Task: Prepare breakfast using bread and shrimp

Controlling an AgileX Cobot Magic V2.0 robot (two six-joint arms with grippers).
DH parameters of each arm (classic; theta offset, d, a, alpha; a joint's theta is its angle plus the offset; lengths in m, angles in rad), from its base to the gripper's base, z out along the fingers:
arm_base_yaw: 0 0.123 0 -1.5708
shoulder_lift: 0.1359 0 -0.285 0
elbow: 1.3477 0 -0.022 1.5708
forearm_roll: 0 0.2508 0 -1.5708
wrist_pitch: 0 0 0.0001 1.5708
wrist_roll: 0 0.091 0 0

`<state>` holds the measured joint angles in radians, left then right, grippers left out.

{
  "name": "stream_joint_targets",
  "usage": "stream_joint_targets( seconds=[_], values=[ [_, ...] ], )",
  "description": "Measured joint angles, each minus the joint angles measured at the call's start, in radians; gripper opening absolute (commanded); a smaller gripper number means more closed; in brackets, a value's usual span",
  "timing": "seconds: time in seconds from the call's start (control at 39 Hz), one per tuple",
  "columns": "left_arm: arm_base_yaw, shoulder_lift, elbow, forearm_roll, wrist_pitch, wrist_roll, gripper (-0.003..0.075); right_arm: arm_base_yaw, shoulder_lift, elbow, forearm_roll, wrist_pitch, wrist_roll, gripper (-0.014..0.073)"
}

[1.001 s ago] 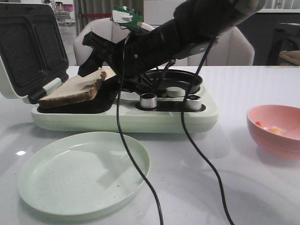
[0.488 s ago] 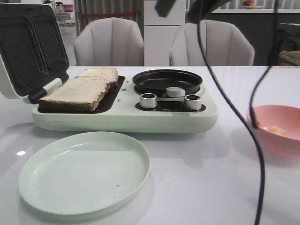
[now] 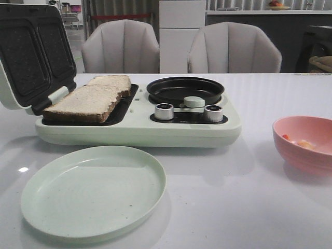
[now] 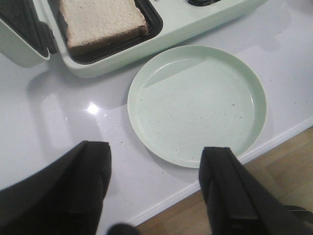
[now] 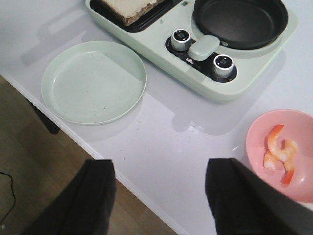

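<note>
Hovering above the table's near edge, the left gripper point(image 4: 154, 188) has its two dark fingers spread wide with nothing between them; below it lies the pale green plate point(image 4: 197, 105), bare, on the white table point(image 4: 58, 127). The right gripper point(image 5: 161, 200) likewise hangs with its fingers parted and holding nothing, over the table edge between the plate point(image 5: 94, 81) and the pink bowl point(image 5: 281, 152). The shrimp point(image 5: 279, 152), curled orange and pale pink pieces, lie inside that bowl, at the table's right side in the front view. Behind the plate stands the green breakfast maker point(image 3: 137, 127). The bread point(image 3: 91, 99), two slices side by side, rests on its left grill bed, the front slice slightly overlapping the rear one, beneath the raised dark lid point(image 3: 36, 54). To the right sits the round black pan point(image 3: 185, 91), with two metal knobs point(image 3: 164, 111) in front.
</note>
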<state>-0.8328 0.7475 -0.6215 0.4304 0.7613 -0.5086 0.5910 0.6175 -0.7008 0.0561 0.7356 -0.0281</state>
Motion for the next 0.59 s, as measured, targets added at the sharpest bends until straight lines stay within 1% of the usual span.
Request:
stream_joint_targets(
  seconds=[0.1,0.18,0.26,0.36,0.41,0.59],
  values=[
    [0.000,0.000,0.000,0.000,0.000,0.000,0.0459,0.000,-0.100,0.045,-0.001,0.002,0.005,0.0509],
    [0.000,0.000,0.000,0.000,-0.002,0.000,0.0457,0.000,-0.116,0.050,-0.001,0.002,0.005,0.0509],
    [0.000,0.000,-0.003,0.011,-0.008,0.000,0.0408,0.000,-0.116,0.050,-0.001,0.002,0.005,0.0509],
    [0.000,0.005,-0.039,0.046,0.021,0.000,0.0327,0.000,-0.116,0.050,-0.001,0.002,0.005,0.0509],
    [0.000,0.019,-0.075,0.063,0.066,0.000,0.0298,0.000,-0.116,0.050,-0.001,0.002,0.005,0.0509],
    [0.012,0.120,-0.206,0.096,0.272,0.000,0.0246,0.000,-0.116,0.050,-0.001,0.002,0.005,0.0509]
  ],
)
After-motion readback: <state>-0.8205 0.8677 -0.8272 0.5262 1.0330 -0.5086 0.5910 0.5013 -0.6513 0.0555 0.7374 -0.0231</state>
